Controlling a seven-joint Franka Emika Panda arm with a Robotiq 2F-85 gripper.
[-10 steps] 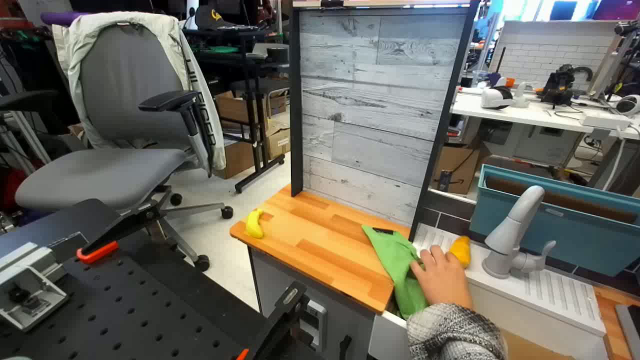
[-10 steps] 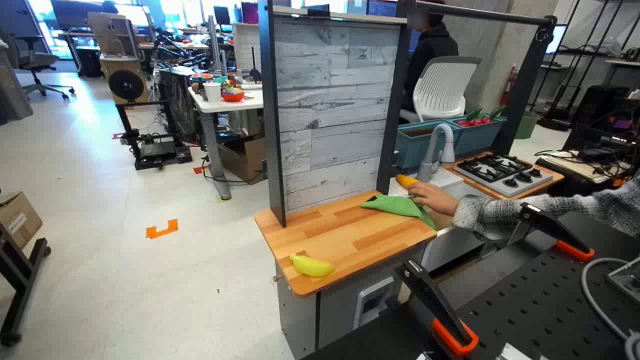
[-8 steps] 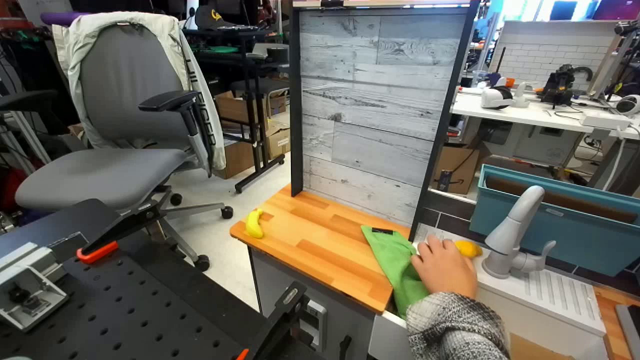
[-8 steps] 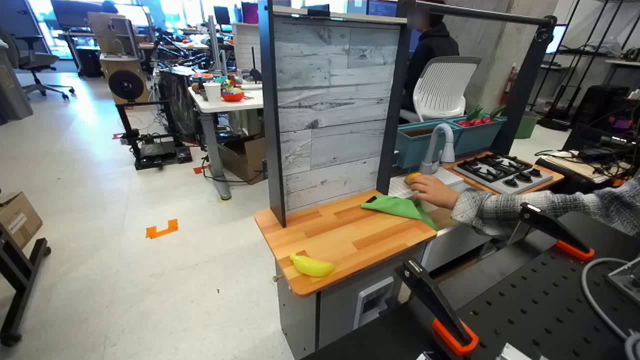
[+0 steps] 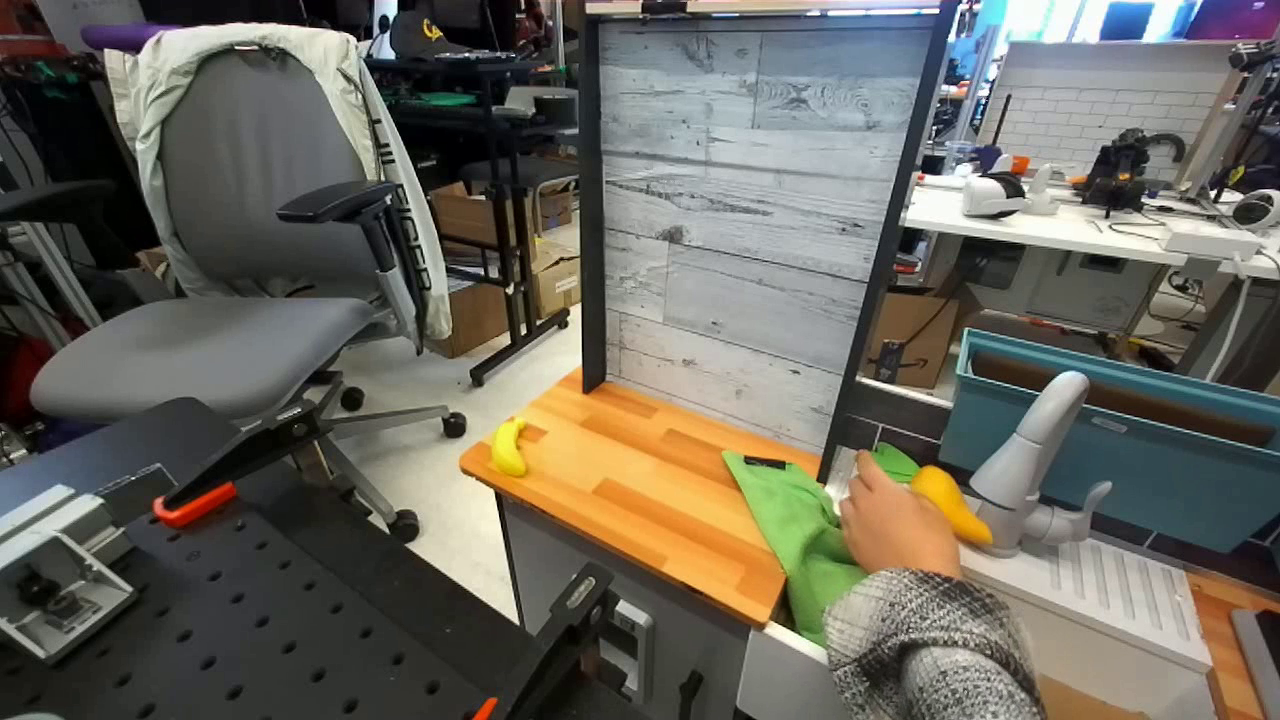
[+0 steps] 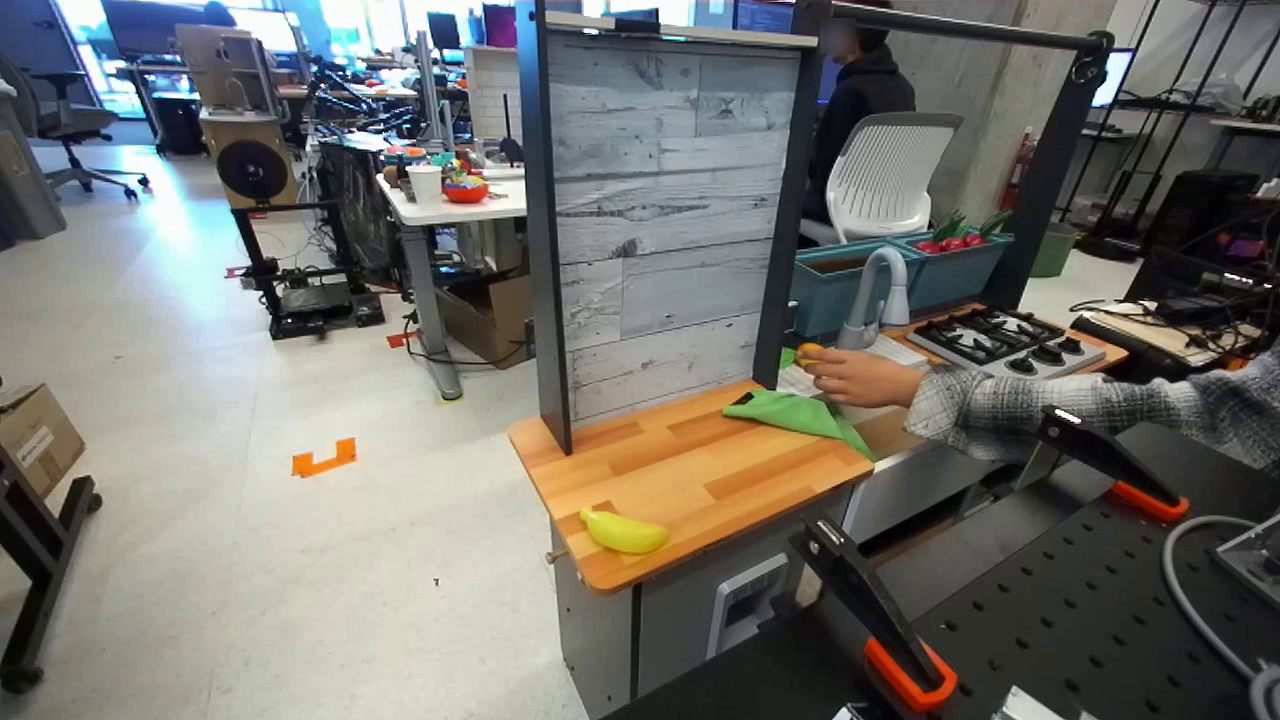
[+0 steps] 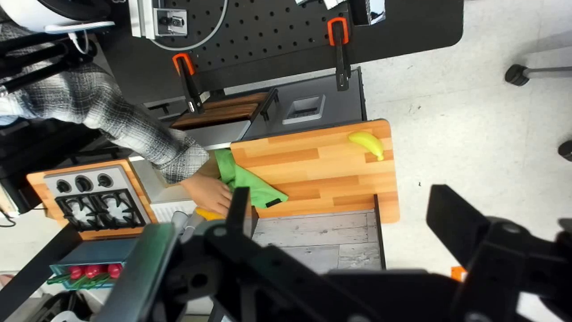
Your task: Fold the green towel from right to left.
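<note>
Your green cloth towel (image 7: 250,181) appears, in the wrist view, just ahead of the gripper's fingertip at that picture's left, which hides a little of it. Its tapered end with a black patch lies on the light-brown butcher-block countertop (image 7: 308,172), reaching into the span between the fingertips; the rest slopes off the countertop's edge. Your black two-finger gripper (image 7: 338,197) stands wide, the countertop showing through its gap. Out past that same fingertip is a person's bare hand (image 7: 208,192) in a black-and-white checked sleeve (image 7: 147,132), beside the towel; you cannot tell whether they touch. A smooth orange-yellow object (image 5: 945,500) is at the hand, near the grey plastic tap (image 5: 1030,470). Ahead of the gap, toward the opposite fingertip, a curved yellow banana (image 7: 368,144) lies on the countertop. Between the fingers, nearer their bases, you see a whitewashed plank panel (image 7: 313,230). Well out past the towel-side finger sits a grey hob with black burners (image 7: 96,197). Straight ahead, beyond the countertop, a black perforated tabletop (image 7: 268,42) carries two black-and-orange clamps (image 7: 342,58).
</note>
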